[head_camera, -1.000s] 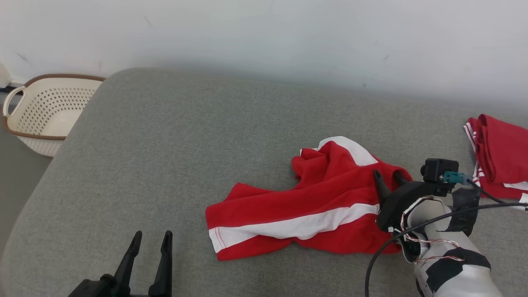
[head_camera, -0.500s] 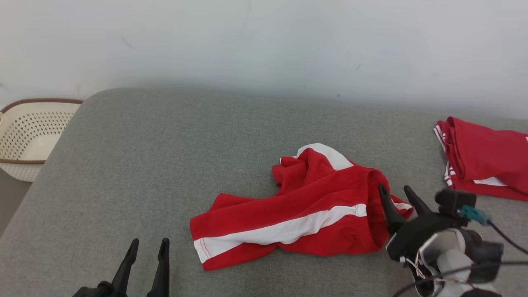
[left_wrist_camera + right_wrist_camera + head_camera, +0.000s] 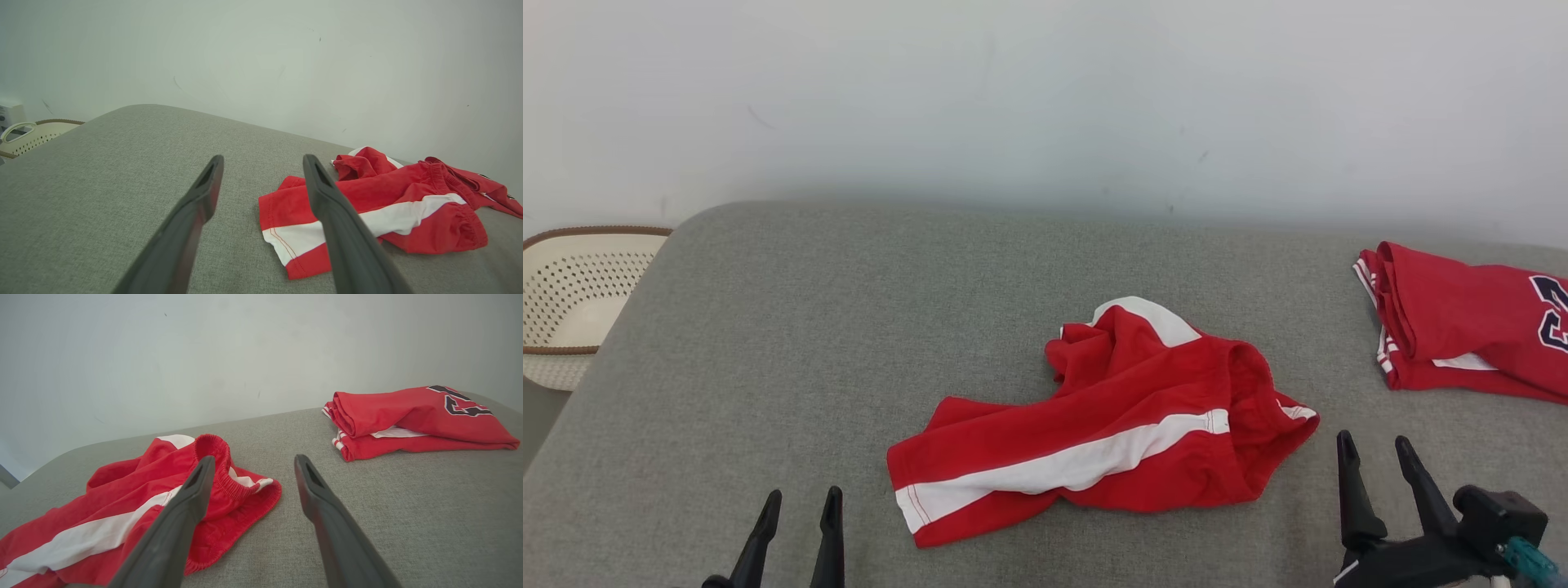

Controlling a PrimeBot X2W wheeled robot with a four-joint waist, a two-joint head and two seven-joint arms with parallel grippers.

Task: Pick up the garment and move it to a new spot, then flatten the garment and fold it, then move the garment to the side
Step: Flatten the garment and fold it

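The garment (image 3: pixel 1111 425) is a pair of red shorts with a white side stripe, lying crumpled in the middle of the grey cushion (image 3: pixel 849 327). It also appears right of my fingers in the left wrist view (image 3: pixel 380 204) and to the left in the right wrist view (image 3: pixel 155 506), elastic waistband toward that gripper. My right gripper (image 3: pixel 1376 445) stands open just right of the waistband, holding nothing, apart from the cloth. At the lower left my left gripper (image 3: pixel 800 500) is open and empty, left of the shorts' leg hem.
A folded red jersey (image 3: pixel 1462 343) with a dark number lies at the cushion's right end, also visible in the right wrist view (image 3: pixel 412 416). A cream perforated basket (image 3: pixel 572 302) stands off the cushion's left end. A pale wall runs behind.
My right gripper opened, let go of the shorts' waistband and drew back toward the lower right. The head camera has shifted, bringing more of the folded jersey into view. The left gripper stays open.
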